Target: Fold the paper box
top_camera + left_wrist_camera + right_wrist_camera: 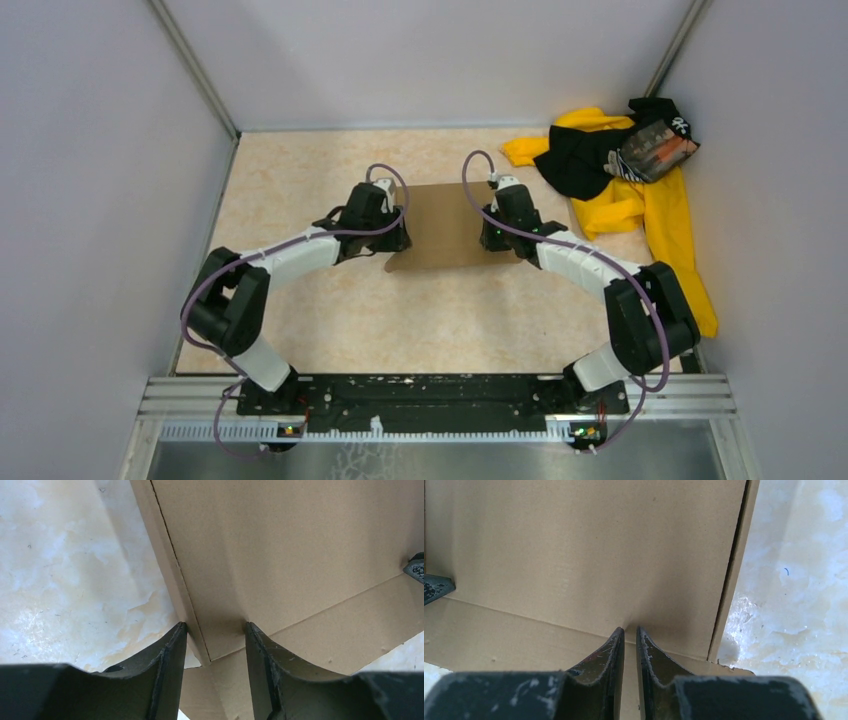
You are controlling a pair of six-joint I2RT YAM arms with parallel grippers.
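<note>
The paper box [445,225] is a low brown cardboard box with its lid folded over, mid-table. My left gripper [398,238] is at its left edge and my right gripper [487,232] at its right edge. In the left wrist view the left gripper [215,630] stands partly open, its fingers [172,647] straddling the box's near left corner, where a narrow side flap [167,565] meets the main panel [280,545]. In the right wrist view the right gripper [630,630] is nearly closed, tips resting on the crease of the cardboard [589,555], nothing visibly between them.
A yellow-and-black clothing pile [620,170] lies at the back right, close to the box's right side. Grey walls enclose the marbled tabletop [330,320] on three sides. The arms' mounting rail [430,395] runs along the near edge.
</note>
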